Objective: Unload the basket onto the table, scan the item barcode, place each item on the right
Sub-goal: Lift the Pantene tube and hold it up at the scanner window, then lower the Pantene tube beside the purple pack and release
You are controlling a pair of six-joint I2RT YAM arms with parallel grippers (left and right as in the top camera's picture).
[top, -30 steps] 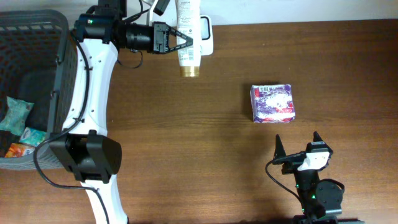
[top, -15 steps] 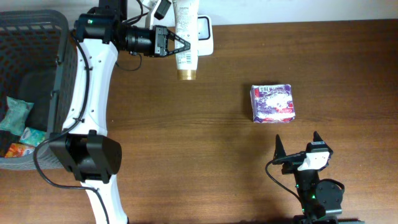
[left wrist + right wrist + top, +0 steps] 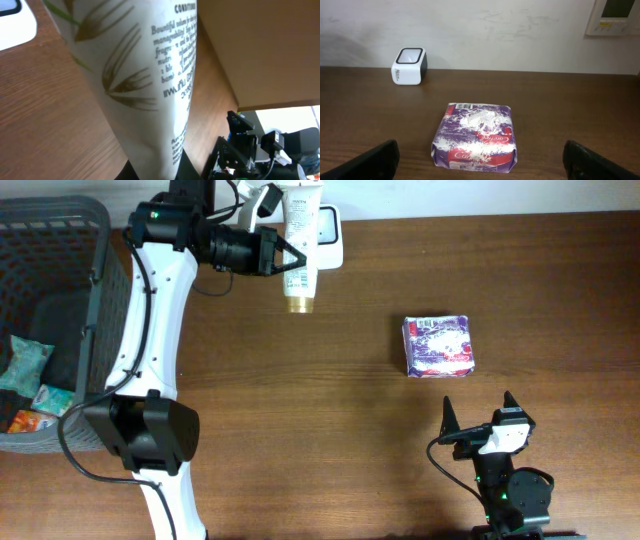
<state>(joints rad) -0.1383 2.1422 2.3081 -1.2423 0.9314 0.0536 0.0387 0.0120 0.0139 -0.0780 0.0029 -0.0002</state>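
Left hand point(image 3: 297, 258) clamped tight on white plastic tube with gold cap point(image 3: 299, 215), held partly over white box scanner point(image 3: 329, 236) at brown wooden worktop's point(image 3: 300, 430) far edge. Right hand point(image 3: 478, 406) spread wide, empty, near purple wrapped packet point(image 3: 439, 345).

We see a smooth white plastic tube point(image 3: 300, 215) with a shiny gold cap point(image 3: 299, 304), a glossy, crinkled purple packet point(image 3: 439, 346), and a matt wood-grain table point(image 3: 330, 430).
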